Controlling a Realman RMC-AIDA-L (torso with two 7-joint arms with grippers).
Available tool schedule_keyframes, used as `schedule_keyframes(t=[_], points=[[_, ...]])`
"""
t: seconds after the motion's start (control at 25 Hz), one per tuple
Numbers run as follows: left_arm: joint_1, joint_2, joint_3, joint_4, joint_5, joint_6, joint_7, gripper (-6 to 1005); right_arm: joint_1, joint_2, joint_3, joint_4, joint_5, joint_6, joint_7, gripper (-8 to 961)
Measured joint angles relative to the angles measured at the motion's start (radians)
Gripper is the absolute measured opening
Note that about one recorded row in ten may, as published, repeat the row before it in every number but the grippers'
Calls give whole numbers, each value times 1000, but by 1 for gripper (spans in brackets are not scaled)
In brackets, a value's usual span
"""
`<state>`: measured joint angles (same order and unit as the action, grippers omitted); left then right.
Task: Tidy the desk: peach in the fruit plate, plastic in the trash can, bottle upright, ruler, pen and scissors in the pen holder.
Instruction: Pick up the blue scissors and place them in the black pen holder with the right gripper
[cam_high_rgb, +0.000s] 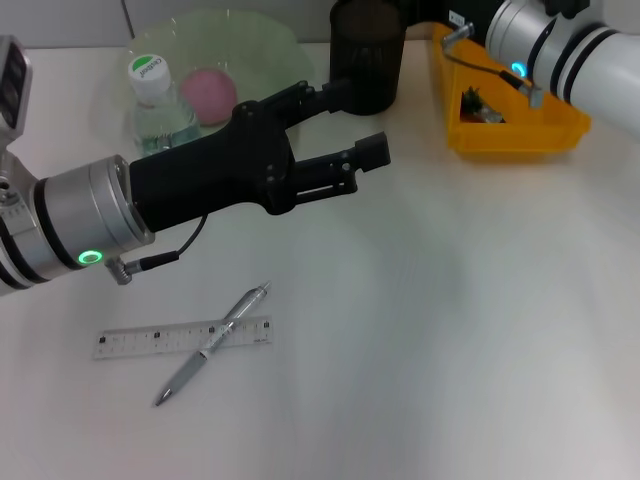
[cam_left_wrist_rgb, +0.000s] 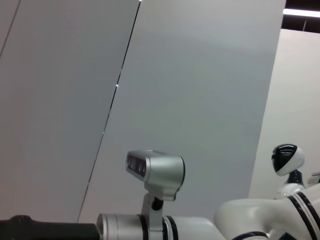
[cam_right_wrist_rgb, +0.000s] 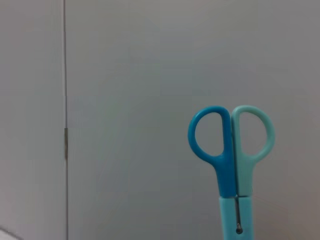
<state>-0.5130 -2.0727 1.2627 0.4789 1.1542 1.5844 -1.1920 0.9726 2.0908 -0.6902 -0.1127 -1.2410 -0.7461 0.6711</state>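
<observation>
My left gripper (cam_high_rgb: 362, 122) hangs open and empty above the table, just short of the black pen holder (cam_high_rgb: 368, 55). A pink peach (cam_high_rgb: 208, 93) lies in the green fruit plate (cam_high_rgb: 262, 42). The bottle (cam_high_rgb: 160, 108), with a green cap, stands upright at the plate's near left rim. A clear ruler (cam_high_rgb: 150, 340) lies flat near the front left, with the silver pen (cam_high_rgb: 215, 342) lying across it. My right arm (cam_high_rgb: 560, 45) reaches in at the back right, its hand mostly cut off by the top edge of the picture. In the right wrist view, blue-handled scissors (cam_right_wrist_rgb: 231, 150) stand handles-up close to the camera.
A yellow trash can (cam_high_rgb: 520, 135) stands at the back right with some small bits inside. The left wrist view holds a grey wall, my right arm and my head (cam_left_wrist_rgb: 160, 172).
</observation>
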Motion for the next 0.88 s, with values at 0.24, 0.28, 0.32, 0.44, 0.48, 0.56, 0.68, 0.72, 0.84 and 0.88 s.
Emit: schedule_keyframes(t=[0.24,0.28,0.32,0.44,0.48,0.56,0.68,0.72,0.84,0.88], points=[[-1,0,1,-3,-1,-11,-1,864,-1,1,12,36,5,1,-78,198],[-1,0,1,-3,-1,-11,-1,864,-2,2,12,37,5,0,-81,198],[-1,0,1,-6,-1,-12,-1,864,-3,2,12,37,6,-1,-82,198],[-1,0,2,-10,-1,-14,-1,864,-5,2,14,38,7,1,-82,198],[-1,-1,3,-10,-1,-14,-1,864,-6,2,14,38,7,1,-82,198],[-1,-1,3,-11,-1,-14,-1,864,-8,2,14,38,7,1,-82,199],[-1,-1,5,-11,-1,-15,-2,864,-10,2,14,40,7,4,-82,199],[-1,-1,5,-11,-1,-15,-1,864,-11,2,14,41,7,4,-82,199],[-2,-1,6,-11,-1,-15,-1,864,-11,2,14,41,7,4,-82,199],[-2,-1,6,-11,-1,-15,-1,864,-11,2,14,41,7,4,-82,199]])
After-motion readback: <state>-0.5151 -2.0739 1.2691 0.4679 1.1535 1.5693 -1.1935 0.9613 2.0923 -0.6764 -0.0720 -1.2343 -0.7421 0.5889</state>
